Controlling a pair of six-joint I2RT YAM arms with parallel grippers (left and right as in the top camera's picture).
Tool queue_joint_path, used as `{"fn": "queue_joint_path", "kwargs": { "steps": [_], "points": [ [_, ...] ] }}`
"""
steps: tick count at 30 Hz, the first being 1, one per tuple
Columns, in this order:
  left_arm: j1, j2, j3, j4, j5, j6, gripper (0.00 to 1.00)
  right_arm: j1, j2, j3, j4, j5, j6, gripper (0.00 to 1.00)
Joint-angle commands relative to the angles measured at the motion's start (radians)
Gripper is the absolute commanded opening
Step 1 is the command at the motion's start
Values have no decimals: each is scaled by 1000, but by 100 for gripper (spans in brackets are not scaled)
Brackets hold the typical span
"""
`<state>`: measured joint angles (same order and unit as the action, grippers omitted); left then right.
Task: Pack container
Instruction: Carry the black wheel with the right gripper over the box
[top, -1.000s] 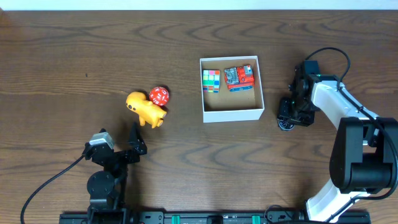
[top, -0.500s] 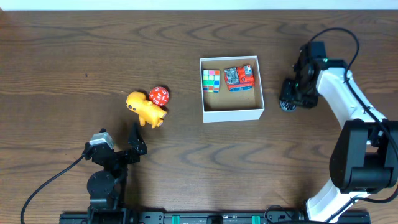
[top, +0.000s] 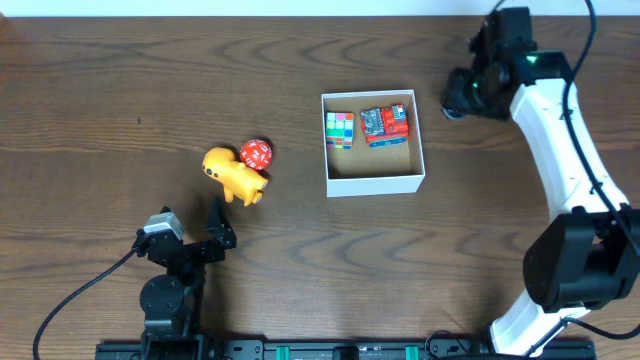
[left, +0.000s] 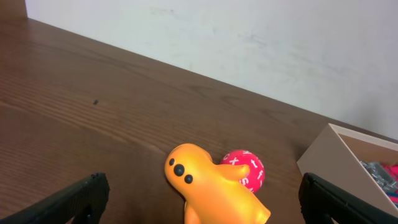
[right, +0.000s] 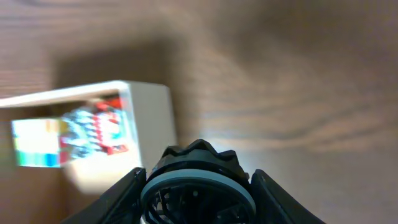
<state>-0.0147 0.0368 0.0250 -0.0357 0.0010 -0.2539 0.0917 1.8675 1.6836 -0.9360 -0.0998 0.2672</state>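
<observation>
- White marks on the red ball (left: 245, 172): seen from the left wrist, too small to read.
- Multicoloured cube (top: 339, 128): a grid of coloured squares, no lettering made out.
- Red and blue toy (top: 385, 124): busy print, unreadable from overhead and smeared in the right wrist view.
- Container (top: 372, 183): right of centre on the bench (top: 100, 100), open top up, white walls, brown inside. Holds the cube at far left and the red and blue toy just beside it, with the near half bare.
- Right gripper (top: 460, 95): just beyond the container's far right corner, apart from it. Fingers apart, about half open. Blurred wrist view shows the box's white wall (right: 149, 118) ahead and to the left.
- Left gripper (top: 190, 225): near the front edge, well apart from the container. Fingers (left: 78, 198) spread wide, holding nothing.
- Yellow toy (top: 232, 175): ahead of the left fingers, touching the red ball. Both left of the container, between it and the left gripper.
- Container corner (left: 329, 155): at the right edge of the left wrist view, past the ball.
</observation>
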Motion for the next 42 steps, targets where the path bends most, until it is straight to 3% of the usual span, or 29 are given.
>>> {"fn": "queue_joint_path", "kwargs": {
  "steps": [1,17,26,42],
  "points": [
    [5,0,-21,-36,-8,16,98,60,6,37,36,-13,9,49],
    [5,0,-21,-36,-8,16,98,266,21,37,248,-8,80,49],
    [5,0,-21,-36,-8,16,98,338,122,37,340,-10,145,53],
    [5,0,-21,-36,-8,16,98,373,186,31,328,-5,166,54]
  ]
}}
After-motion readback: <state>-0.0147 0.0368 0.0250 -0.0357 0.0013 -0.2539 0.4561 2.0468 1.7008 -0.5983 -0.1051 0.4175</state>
